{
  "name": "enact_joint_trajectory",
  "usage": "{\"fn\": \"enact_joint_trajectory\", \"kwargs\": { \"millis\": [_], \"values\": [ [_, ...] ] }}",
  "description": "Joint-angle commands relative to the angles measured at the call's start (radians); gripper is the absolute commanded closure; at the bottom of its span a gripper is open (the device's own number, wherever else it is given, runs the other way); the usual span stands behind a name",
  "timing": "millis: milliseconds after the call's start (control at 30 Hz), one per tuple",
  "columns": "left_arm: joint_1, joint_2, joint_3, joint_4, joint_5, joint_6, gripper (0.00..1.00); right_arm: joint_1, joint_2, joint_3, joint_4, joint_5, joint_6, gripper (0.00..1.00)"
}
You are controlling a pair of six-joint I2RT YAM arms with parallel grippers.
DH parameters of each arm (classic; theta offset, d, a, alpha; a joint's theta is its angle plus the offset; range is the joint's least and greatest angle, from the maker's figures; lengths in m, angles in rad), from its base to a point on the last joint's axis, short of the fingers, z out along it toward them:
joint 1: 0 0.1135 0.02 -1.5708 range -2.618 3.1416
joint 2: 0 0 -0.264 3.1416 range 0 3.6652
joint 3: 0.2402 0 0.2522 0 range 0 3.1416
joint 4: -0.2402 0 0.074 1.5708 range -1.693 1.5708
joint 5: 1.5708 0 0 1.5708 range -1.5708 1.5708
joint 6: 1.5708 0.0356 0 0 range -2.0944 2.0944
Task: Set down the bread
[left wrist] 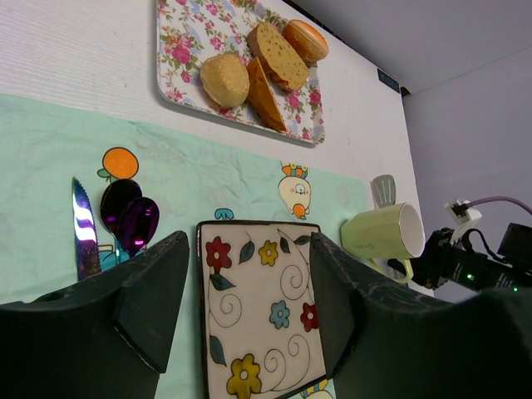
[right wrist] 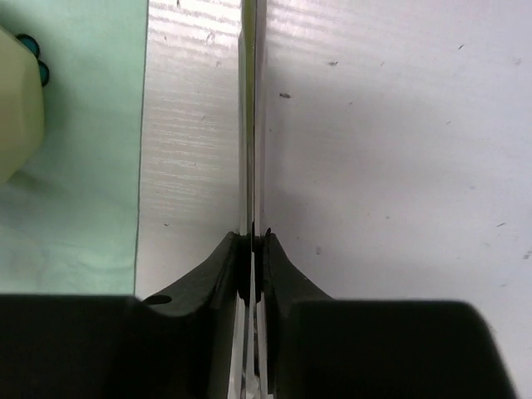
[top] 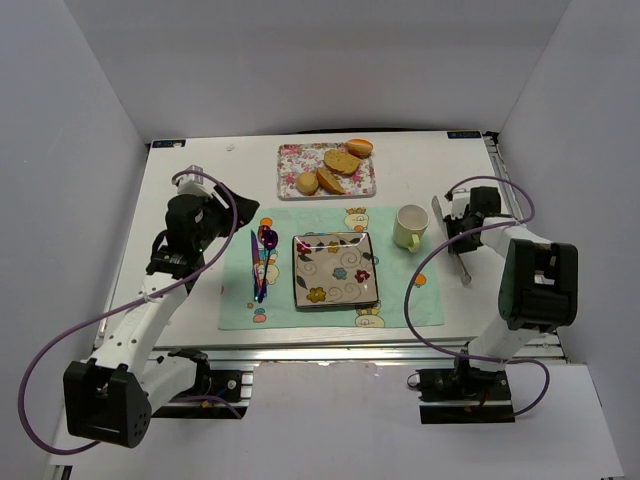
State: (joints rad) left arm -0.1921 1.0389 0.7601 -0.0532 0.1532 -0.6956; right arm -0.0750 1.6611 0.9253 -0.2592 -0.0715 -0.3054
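The bread [top: 307, 183] [left wrist: 225, 80], a small round pale golden piece, lies on the floral tray [top: 290, 160] [left wrist: 174, 75] at the back, beside darker slices and a glossy bun. My left gripper [top: 238, 215] [left wrist: 249, 249] hovers open over the green mat's left side, and the flowered square plate [top: 335, 270] [left wrist: 258, 316] shows between its fingers. At the right, beside the cup, my right gripper [top: 455, 235] [right wrist: 253, 237] is shut on thin metal tongs [top: 462, 268] [right wrist: 252, 100], seen edge-on as two pressed blades.
A pale green cup [top: 410, 226] [left wrist: 378, 233] [right wrist: 12, 100] stands right of the plate. A knife [left wrist: 83, 229] and purple spoons [top: 266, 240] [left wrist: 129, 218] lie on the mat [top: 240, 300] left of the plate. White walls close in the table.
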Motion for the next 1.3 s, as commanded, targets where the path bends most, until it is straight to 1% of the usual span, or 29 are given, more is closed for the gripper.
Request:
{"fn": "enact_joint_trajectory", "kwargs": {
  "millis": [0,67,100,167,200,233,300,333,433,567,600,800,1000,1133,1267],
  "values": [
    [-0.004,-0.03,0.016,-0.013,-0.009,0.013,0.31,-0.008,-0.098,0.149,-0.025,-0.034,-0.058,0.81],
    [-0.004,-0.03,0.022,-0.019,-0.007,0.016,0.31,0.0,-0.116,0.223,-0.043,-0.092,-0.09,0.76],
    [-0.004,-0.03,0.024,-0.02,-0.007,0.018,0.3,0.018,-0.113,0.31,-0.06,-0.103,-0.1,0.7],
    [-0.003,-0.03,0.027,-0.023,-0.007,0.018,0.31,0.043,-0.098,0.4,-0.118,-0.128,-0.106,0.67],
    [-0.004,-0.033,0.027,-0.023,-0.009,0.016,0.31,0.07,-0.086,0.471,-0.129,-0.139,-0.106,0.64],
    [-0.003,-0.036,0.027,-0.025,-0.01,0.016,0.3,0.086,-0.08,0.503,-0.133,-0.148,-0.104,0.63],
    [-0.004,-0.04,0.027,-0.03,-0.014,0.015,0.3,0.168,-0.063,0.553,-0.144,-0.149,-0.109,0.59],
    [-0.003,-0.049,0.025,-0.033,-0.017,0.015,0.31,0.193,-0.057,0.593,-0.147,-0.149,-0.112,0.57],
    [-0.003,-0.065,0.019,-0.043,-0.024,0.015,0.31,0.288,-0.021,0.641,-0.143,-0.143,-0.13,0.54],
    [-0.004,-0.092,0.01,-0.059,-0.037,0.01,0.31,0.385,0.041,0.73,-0.152,-0.149,-0.129,0.54],
    [-0.003,-0.099,0.008,-0.062,-0.041,0.008,0.31,0.42,0.066,0.742,-0.153,-0.152,-0.129,0.54],
    [-0.004,-0.138,-0.007,-0.082,-0.064,0.004,0.3,0.543,0.156,0.794,-0.156,-0.134,-0.159,0.54],
    [-0.004,-0.157,-0.018,-0.092,-0.078,-0.004,0.3,0.644,0.233,0.787,-0.14,-0.073,-0.261,0.53],
    [-0.004,-0.16,-0.018,-0.102,-0.083,-0.002,0.3,0.673,0.284,0.816,-0.132,-0.004,-0.302,0.53],
    [-0.003,-0.163,-0.022,-0.105,-0.089,-0.001,0.3,0.696,0.307,0.807,-0.103,0.05,-0.339,0.53]
  ]
}}
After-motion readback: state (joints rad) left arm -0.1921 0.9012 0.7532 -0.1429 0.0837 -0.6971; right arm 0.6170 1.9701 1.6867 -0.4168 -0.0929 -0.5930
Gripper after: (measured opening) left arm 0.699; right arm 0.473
